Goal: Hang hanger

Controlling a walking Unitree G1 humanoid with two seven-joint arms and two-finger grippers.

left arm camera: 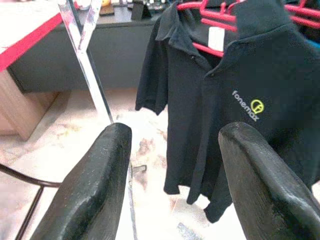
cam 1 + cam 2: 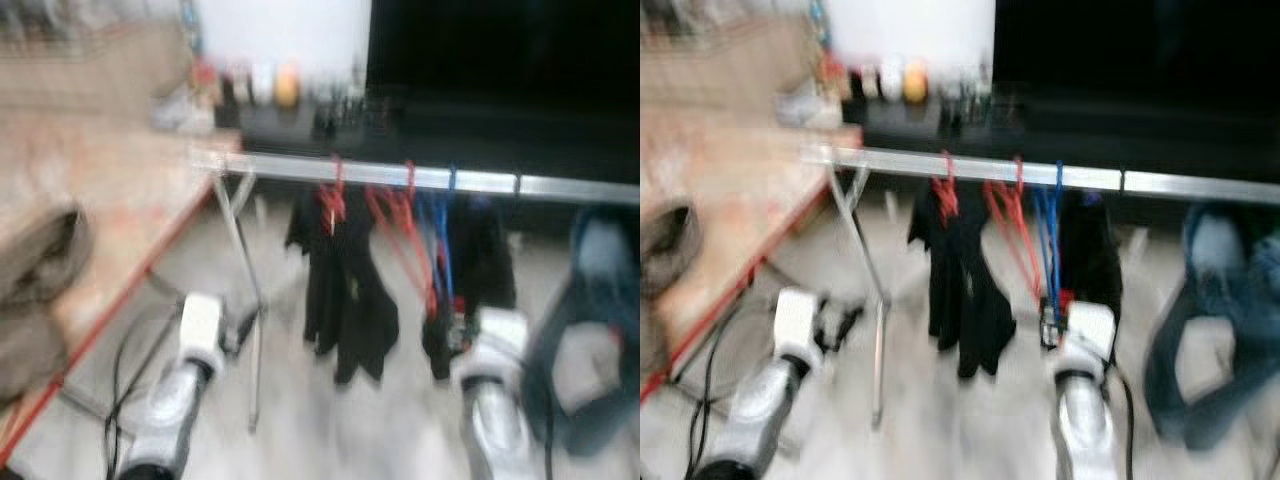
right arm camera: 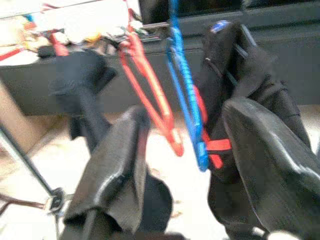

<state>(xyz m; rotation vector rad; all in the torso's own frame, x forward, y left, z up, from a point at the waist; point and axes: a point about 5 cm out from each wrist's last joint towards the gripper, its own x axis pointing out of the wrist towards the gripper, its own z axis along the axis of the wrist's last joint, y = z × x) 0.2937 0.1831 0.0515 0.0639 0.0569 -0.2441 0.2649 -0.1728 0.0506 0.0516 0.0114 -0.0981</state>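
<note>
1. Right gripper (image 3: 182, 165) has its two black fingers spread wide, with nothing between them — it is raised toward the hangers on the clothes rail.
2. Just ahead of those fingers a blue hanger (image 3: 186, 95) hangs from the silver rail (image 2: 400, 178), its lower corner showing in the gap between the fingertips, though I cannot tell whether it touches either one.
3. Beside it hangs a red hanger (image 3: 150, 95), bare, its bottom corner near the blue one.
4. Behind the blue hanger a dark garment (image 3: 240, 90) hangs on the same rail, with a bit of red showing at its lower edge.
5. Left gripper (image 1: 172, 180) is also spread wide and holds nothing; it points at a black polo shirt (image 1: 230, 105) with a small yellow and white logo on the chest.
6. That shirt hangs on a red hanger (image 1: 212, 17) at the left part of the rail, close to the rail's slanted metal legs (image 2: 245, 290).
7. Both head views are blurred: the two silver arms reach forward and low, the left one near the legs of the rail, the right one below the bare hangers.
8. To the right of the rail a blue garment (image 2: 590, 330) hangs — its shape is too smeared to make out.
9. On the left stands a wooden table (image 2: 120, 190) with a red edge, and a dark shelf (image 2: 300, 115) with small things runs behind the rail.
10. Floor (image 2: 330, 420) is pale and mottled.
</note>
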